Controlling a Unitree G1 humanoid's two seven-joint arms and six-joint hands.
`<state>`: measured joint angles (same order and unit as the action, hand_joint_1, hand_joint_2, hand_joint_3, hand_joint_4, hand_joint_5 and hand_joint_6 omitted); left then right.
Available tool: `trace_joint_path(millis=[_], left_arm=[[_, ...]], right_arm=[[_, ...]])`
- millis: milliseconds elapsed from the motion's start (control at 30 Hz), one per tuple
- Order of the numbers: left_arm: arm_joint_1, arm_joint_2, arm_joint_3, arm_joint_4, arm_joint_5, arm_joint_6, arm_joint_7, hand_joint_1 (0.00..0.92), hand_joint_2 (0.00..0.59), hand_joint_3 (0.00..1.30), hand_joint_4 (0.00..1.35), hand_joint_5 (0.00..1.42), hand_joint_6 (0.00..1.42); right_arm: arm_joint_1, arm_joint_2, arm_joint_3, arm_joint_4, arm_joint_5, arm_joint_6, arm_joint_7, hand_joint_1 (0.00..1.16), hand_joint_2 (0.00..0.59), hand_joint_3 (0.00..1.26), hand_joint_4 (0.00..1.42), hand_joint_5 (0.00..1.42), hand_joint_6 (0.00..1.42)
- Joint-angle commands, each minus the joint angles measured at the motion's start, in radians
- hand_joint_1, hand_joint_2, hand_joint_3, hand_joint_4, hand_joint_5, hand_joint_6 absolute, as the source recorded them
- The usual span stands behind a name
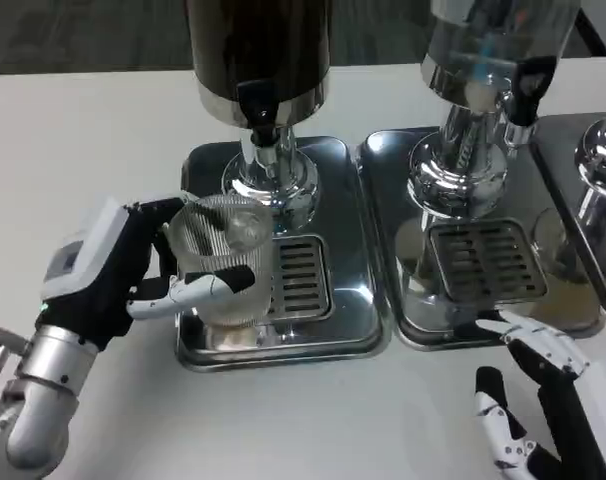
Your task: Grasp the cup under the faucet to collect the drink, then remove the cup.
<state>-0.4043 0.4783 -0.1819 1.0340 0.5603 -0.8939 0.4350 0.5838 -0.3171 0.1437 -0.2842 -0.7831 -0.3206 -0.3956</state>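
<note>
The ribbed clear cup [223,255] is gripped by the left hand [118,270], fingers wrapped round its side w/ a white fingertip across the front. It is held over the drip tray [353,335] of the dark-drink dispenser [258,60], just left of the slotted grate [301,278] and slightly left of and below the black faucet [260,115]. Probably it is positioned so the stream lands in the mouth, though it looks a bit off-centre, so a small shift toward the spout may be needed. Whether liquid is already inside can't be told.

The right hand [533,395] is kept low at the near edge, fingers spread and nothing held, approx. in front of the second tray [383,160], likely parked clear of the work. A clear-tank dispenser [488,60] is seen on that tray.
</note>
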Motion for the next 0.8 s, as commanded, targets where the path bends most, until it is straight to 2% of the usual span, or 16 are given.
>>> trace_joint_path(millis=[33, 800], left_arm=[[-0.039, -0.019, -0.014, 0.019, 0.005, 0.011, 0.037, 0.350, 0.036, 0.73, 0.82, 1.06, 1.36], [-0.157, -0.079, -0.063, 0.127, -0.002, 0.106, 0.054, 0.357, 0.036, 0.70, 0.78, 1.04, 1.31]], right_arm=[[0.017, 0.007, -0.010, -0.025, -0.004, 0.009, 0.006, 0.23, 0.530, 0.39, 0.26, 0.25, 0.37], [0.053, 0.017, -0.014, -0.053, -0.009, 0.024, 0.009, 0.23, 0.530, 0.40, 0.26, 0.26, 0.37]])
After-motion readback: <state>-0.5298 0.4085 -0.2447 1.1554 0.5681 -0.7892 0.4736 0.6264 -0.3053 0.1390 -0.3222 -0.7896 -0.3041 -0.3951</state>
